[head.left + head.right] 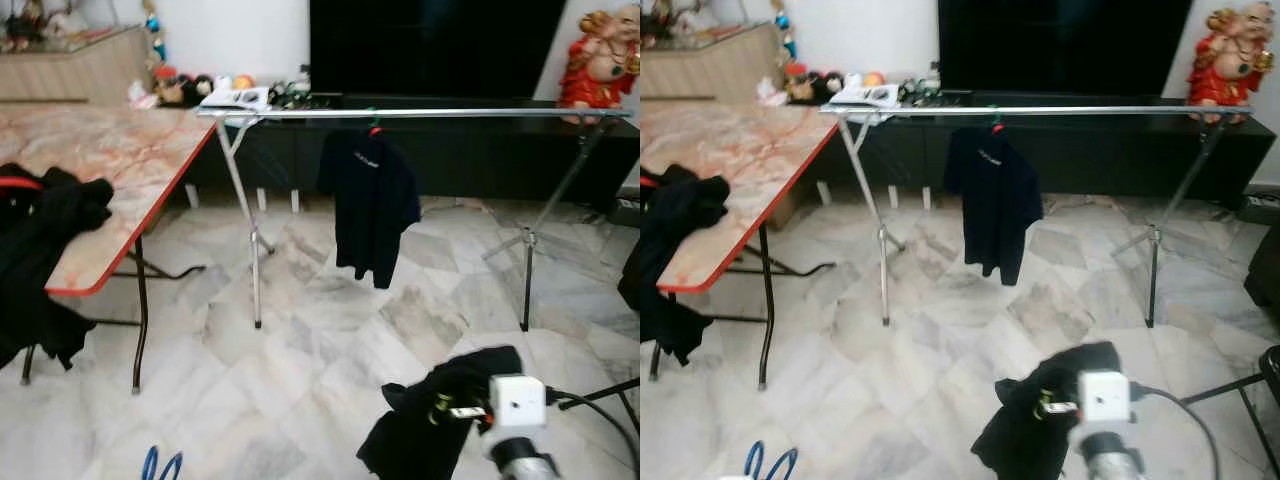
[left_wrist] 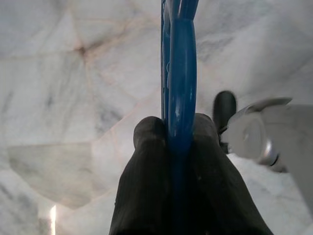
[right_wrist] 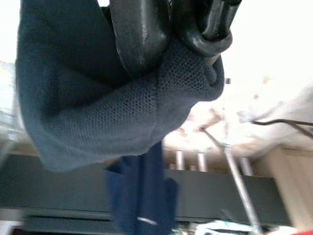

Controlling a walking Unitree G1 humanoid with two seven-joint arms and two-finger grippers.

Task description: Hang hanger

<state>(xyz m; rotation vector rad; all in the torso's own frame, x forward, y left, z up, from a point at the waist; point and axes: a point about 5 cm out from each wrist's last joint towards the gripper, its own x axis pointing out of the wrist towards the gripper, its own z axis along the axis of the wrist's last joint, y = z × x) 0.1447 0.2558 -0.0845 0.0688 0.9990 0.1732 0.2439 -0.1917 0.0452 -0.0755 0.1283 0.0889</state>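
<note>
— What is held by the left gripper point(image 2: 171, 134)?

— A blue hanger point(image 2: 180, 73) is pinched between its two black fingers point(image 2: 146, 166), which are closed on the plastic from both sides. In the head views the hanger's blue loops point(image 1: 161, 466) are seen at the lower edge, low over the marble floor point(image 1: 300, 380).

— And the right gripper point(image 3: 168, 34)?

— It is clamped on a dark shirt point(image 3: 112, 103); the mesh cloth is bunched over and under the fingers. From the head camera the shirt point(image 1: 440, 410) is seen hanging in a heap from the arm's end, just beside the white wrist camera point(image 1: 518, 402), low on the right.

— What lies farther out?

— A steel rack point(image 1: 410, 113) is stood across the floor ahead, its rail held level on two crossed legs. One black shirt on a green hanger point(image 1: 372, 205) is hung near the rail's middle; the rest of the rail is bare.

— And to the left?

— A marble-patterned table point(image 1: 110, 160) with a red edge is seen there, with black clothes point(image 1: 45, 250) piled on its near corner and draped over the side. Behind the rack a low dark cabinet point(image 1: 460, 150) is set, with a red figurine point(image 1: 600, 60) at its right end.
</note>
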